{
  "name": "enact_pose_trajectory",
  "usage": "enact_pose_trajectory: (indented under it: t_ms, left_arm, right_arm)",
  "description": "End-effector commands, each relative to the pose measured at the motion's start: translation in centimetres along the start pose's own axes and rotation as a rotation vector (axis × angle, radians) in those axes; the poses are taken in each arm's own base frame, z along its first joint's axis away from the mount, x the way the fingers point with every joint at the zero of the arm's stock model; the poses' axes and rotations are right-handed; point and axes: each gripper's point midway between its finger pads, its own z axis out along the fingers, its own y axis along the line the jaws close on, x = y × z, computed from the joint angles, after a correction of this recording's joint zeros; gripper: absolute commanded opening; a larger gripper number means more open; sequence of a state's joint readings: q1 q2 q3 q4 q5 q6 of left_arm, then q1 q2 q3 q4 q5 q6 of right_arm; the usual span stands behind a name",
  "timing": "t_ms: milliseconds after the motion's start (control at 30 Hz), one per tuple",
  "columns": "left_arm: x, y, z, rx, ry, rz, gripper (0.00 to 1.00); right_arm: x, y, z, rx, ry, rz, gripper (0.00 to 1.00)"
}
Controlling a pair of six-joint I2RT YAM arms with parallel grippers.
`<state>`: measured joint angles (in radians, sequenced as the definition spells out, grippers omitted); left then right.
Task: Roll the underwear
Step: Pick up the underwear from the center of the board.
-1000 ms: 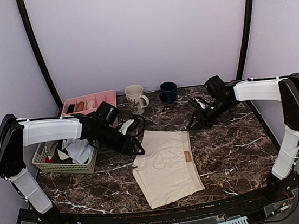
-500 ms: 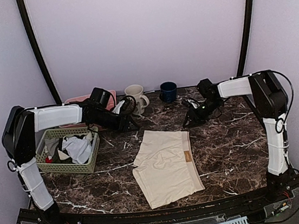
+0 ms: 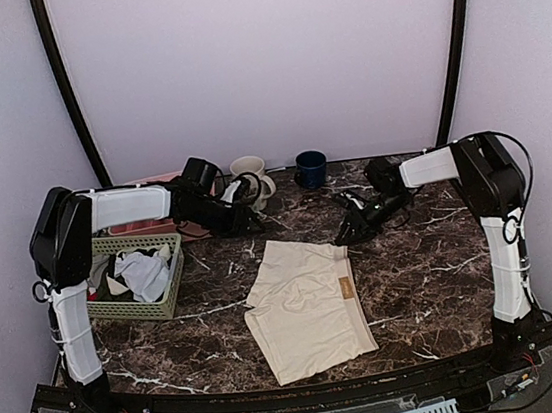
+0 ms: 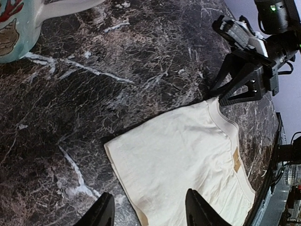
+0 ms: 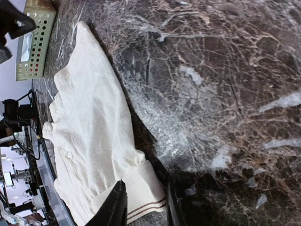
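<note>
Underwear (image 3: 309,308) lies spread flat on the marble table (image 3: 426,279), ahead of and below both pincers, with its waistband on the right pincer's side. Farthest left, the green basket (image 3: 130,290) of cloths sits back along the left arm. The left pincer (image 4: 149,203) has its fingers wide apart and holds nothing. It hovers just short of the garment's far-left edge, the white mug (image 4: 14,28) beside it, likely lined up to take that edge. The right pincer (image 5: 145,192), fingers narrowly parted, straddles the waistband corner without clamping it, probably to start the roll.
</note>
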<state>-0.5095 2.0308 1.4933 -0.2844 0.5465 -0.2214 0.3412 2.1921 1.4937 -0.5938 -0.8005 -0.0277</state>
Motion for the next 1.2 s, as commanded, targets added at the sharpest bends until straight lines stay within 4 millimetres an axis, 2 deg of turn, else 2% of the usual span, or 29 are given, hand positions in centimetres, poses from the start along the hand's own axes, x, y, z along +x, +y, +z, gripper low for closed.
enact_pose_trajectory:
  t_ms: [0,133,300,500,667,867,1167]
  left_arm:
    - [-0.8,1.3,0.8,-0.052,0.003,0.047,0.53]
    - [-1.1,2.3,1.9,-0.065,0.017,0.068,0.52]
    - [-1.1,2.7,2.8,-0.055,0.025,0.057,0.51]
    - [-1.4,2.7,2.8,-0.059,0.017,0.072,0.51]
    - [-1.4,2.8,2.9,-0.058,0.017,0.097,0.51]
    - [-1.0,3.2,3.6,-0.055,0.036,0.112,0.51]
    - [-0.3,3.8,4.9,-0.042,0.064,0.115,0.53]
  right_arm:
    - [2.3,-1.6,1.6,-0.005,0.06,0.061,0.26]
    - [1.9,-1.9,1.4,0.024,0.056,0.059,0.22]
    - [0.5,-2.0,-0.1,0.094,0.019,0.034,0.33]
    - [1.0,-3.2,-1.4,0.239,0.024,-0.002,0.33]
    - [2.4,-3.5,-0.9,0.291,0.065,-0.022,0.3]
    - [2.7,-3.1,0.7,0.27,0.1,-0.041,0.28]
    - [2.9,-3.2,1.2,0.267,0.113,-0.042,0.07]
